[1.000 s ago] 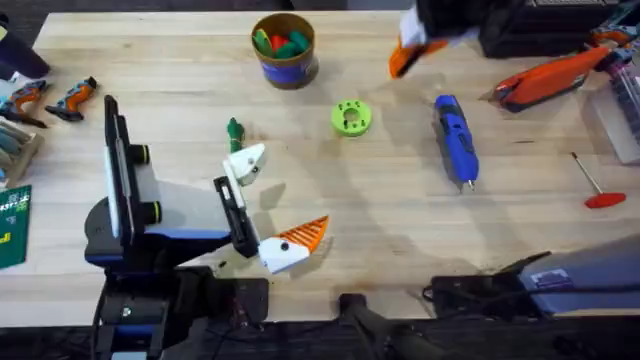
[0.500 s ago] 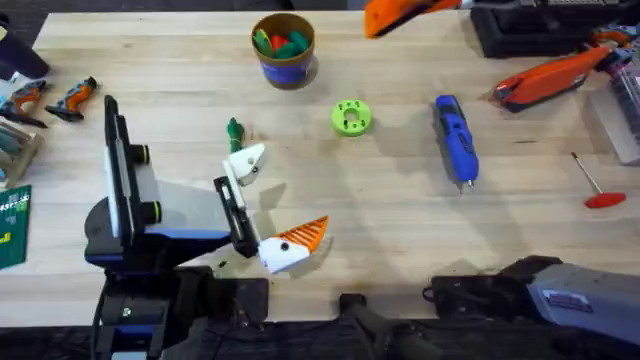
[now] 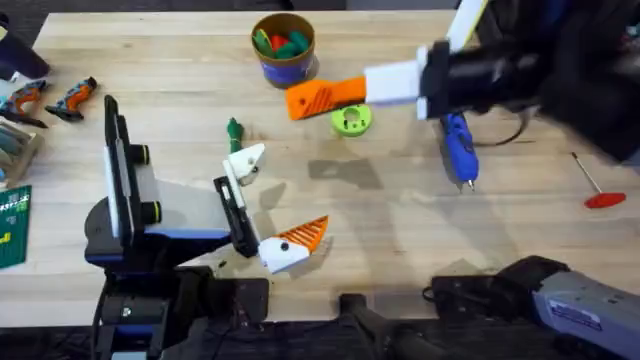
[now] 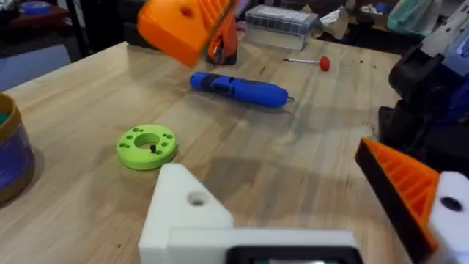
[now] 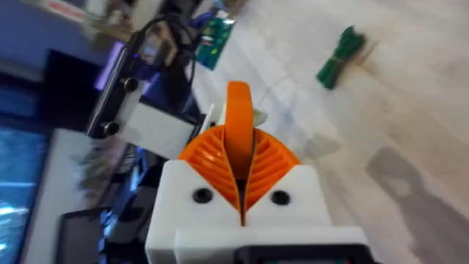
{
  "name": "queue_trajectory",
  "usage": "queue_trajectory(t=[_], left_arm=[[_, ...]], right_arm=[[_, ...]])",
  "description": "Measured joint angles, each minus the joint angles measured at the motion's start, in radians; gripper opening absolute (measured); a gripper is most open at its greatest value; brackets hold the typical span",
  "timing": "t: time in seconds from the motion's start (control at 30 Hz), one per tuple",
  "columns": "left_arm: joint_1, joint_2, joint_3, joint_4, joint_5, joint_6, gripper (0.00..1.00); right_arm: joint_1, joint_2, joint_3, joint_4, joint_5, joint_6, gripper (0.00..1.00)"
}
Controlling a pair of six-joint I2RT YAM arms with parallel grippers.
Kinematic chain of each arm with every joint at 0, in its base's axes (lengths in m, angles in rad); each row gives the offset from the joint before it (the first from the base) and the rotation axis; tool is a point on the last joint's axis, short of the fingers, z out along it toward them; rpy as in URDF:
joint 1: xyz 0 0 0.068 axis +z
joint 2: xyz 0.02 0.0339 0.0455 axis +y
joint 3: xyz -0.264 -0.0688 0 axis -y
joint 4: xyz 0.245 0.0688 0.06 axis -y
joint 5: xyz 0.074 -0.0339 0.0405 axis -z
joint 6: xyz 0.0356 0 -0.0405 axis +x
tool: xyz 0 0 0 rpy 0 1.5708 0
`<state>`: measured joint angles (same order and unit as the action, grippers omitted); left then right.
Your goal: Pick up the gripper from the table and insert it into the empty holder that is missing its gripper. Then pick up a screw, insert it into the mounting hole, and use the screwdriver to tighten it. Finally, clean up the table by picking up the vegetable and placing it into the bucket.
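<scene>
Nearest us, the left gripper [image 3: 278, 197] stood spread wide, its bare white holder [image 3: 246, 160] well apart from its orange-tipped twin finger [image 3: 303, 237]. The green card [image 3: 12, 225] at the table's edge bore print too small to read. Just beyond the holder lay the vegetable [image 3: 234, 130]. Farther on, the right gripper [image 3: 322, 98] hung beside the green disc [image 3: 351, 118], pinching the gripper [image 5: 238, 121] between its ribbed pads. The screwdriver [image 3: 457, 140] lay to the right, and the bucket [image 3: 284, 66] stood farthest.
</scene>
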<state>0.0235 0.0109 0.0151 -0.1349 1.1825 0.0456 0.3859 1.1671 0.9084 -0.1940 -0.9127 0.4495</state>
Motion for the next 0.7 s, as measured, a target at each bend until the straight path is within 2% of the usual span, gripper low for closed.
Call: queue_trajectory(t=[0.13,0.33,0.43,0.7], left_arm=[[0.000,0.000,0.000,0.000,0.000,0.000,0.985],[0.000,0.000,0.000,0.000,0.000,0.000,0.986],[0.000,0.000,0.000,0.000,0.000,0.000,0.986],[0.000,0.000,0.000,0.000,0.000,0.000,0.985]], right_arm=[[0.000,0.000,-0.207,0.378,-0.120,0.210,0.011],[0.000,0.030,-0.455,0.985,-0.210,0.560,0.011],[0.000,0.057,-0.520,1.129,-0.228,0.682,0.011],[0.000,0.176,-0.555,1.230,-0.265,0.839,0.011]])
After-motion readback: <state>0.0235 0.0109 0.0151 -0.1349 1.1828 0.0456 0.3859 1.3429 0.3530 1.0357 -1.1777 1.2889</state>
